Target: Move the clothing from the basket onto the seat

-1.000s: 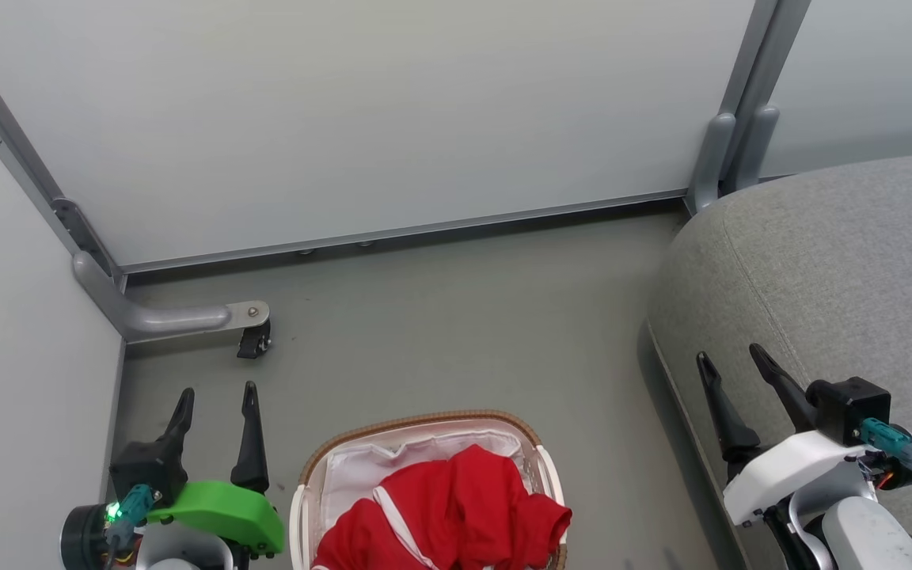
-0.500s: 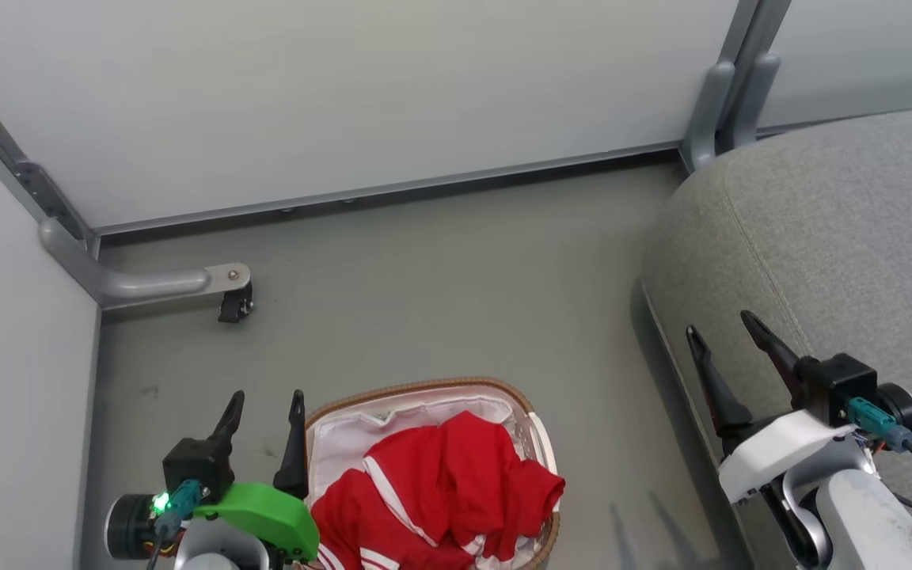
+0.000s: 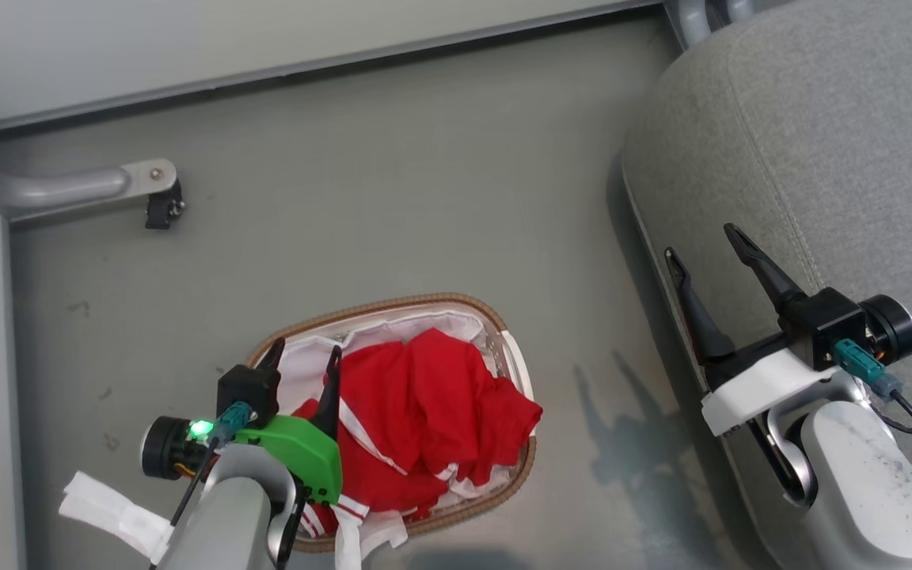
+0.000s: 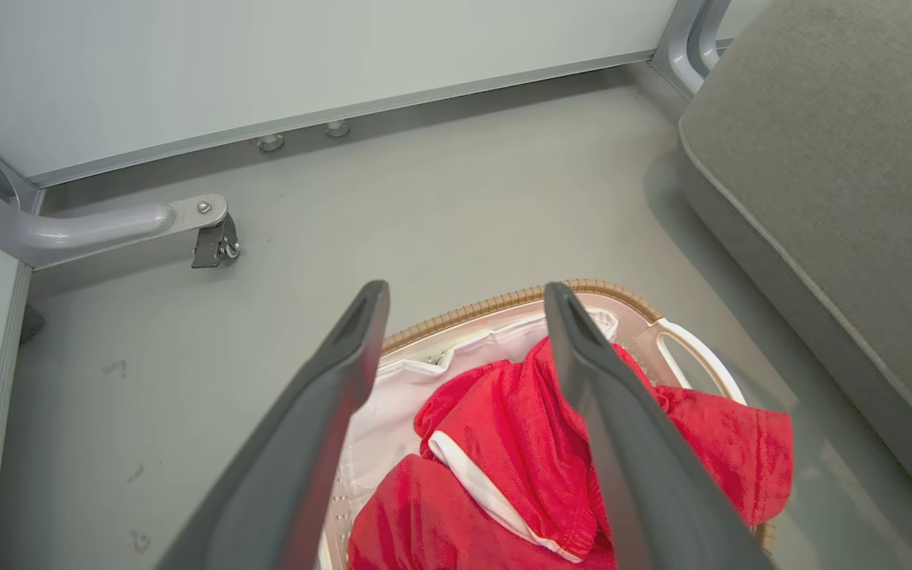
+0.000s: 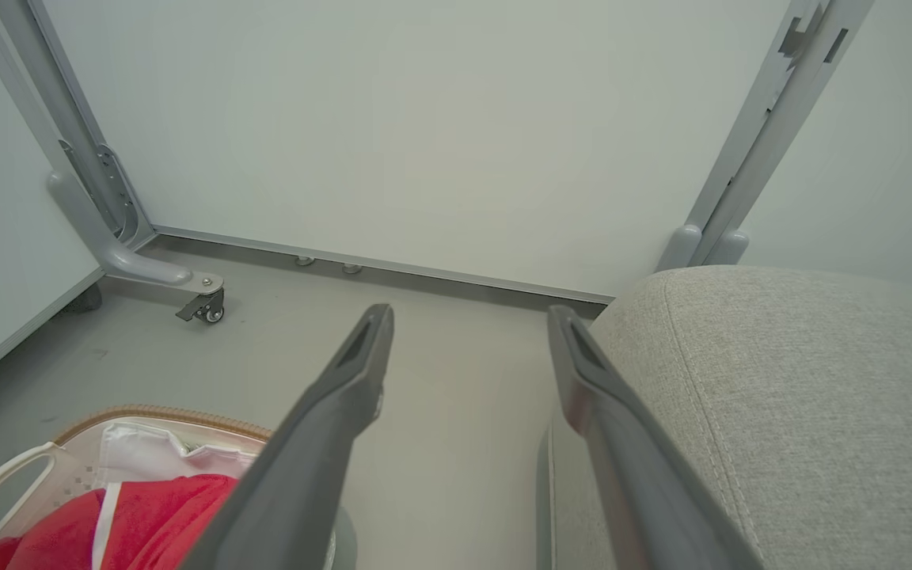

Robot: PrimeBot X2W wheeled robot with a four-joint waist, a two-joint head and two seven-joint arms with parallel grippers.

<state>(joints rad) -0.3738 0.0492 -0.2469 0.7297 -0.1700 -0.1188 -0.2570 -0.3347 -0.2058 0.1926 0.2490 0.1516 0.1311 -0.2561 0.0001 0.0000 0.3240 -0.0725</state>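
While my left gripper (image 3: pixel 307 346) hangs with jaws wide apart, empty, over the basket (image 3: pixel 393 302), red clothing (image 3: pixel 424 396) heaped inside it, my right gripper (image 3: pixel 699 241) likewise parted, empty, by the seat (image 3: pixel 820 119) edge

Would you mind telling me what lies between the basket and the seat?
In the head view, bare grey floor separates the basket from the seat; a shadow falls there.

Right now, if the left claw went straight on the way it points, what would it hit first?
The open left gripper aims at the basket's far rim, past the red clothing. It would likely meet that rim or the floor just beyond. Depth is unclear.
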